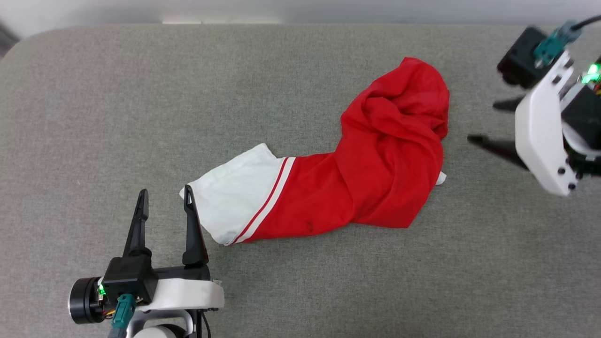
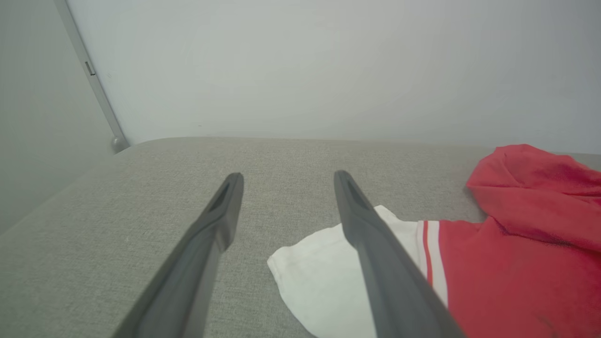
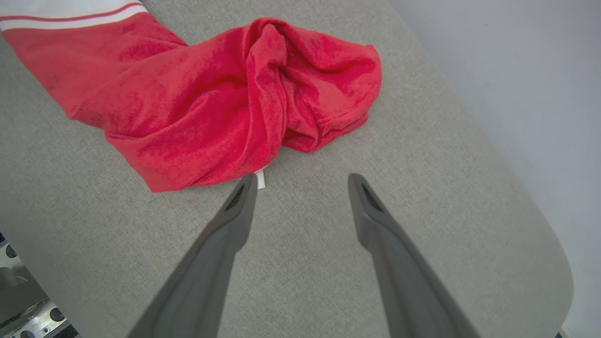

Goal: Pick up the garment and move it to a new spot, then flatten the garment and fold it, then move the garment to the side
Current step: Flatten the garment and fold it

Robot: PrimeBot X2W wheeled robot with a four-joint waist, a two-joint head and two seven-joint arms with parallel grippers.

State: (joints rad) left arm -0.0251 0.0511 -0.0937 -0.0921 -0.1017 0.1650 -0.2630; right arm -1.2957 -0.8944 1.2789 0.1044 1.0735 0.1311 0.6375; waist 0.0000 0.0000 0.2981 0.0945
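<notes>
Left gripper gapes beside the crumpled, soft red garment.

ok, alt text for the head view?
A crumpled red garment with one white sleeve lies on a grey padded surface. The left gripper, open, sits at lower left with its fingers by the sleeve. The right gripper, open, is at the right edge, pointing at the garment but apart from it.

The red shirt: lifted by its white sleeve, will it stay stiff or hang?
Probably floppy: the shirt lies bunched in soft folds, so it would likely hang. It looks thin, so probably light. A push would likely wrinkle it.
</notes>
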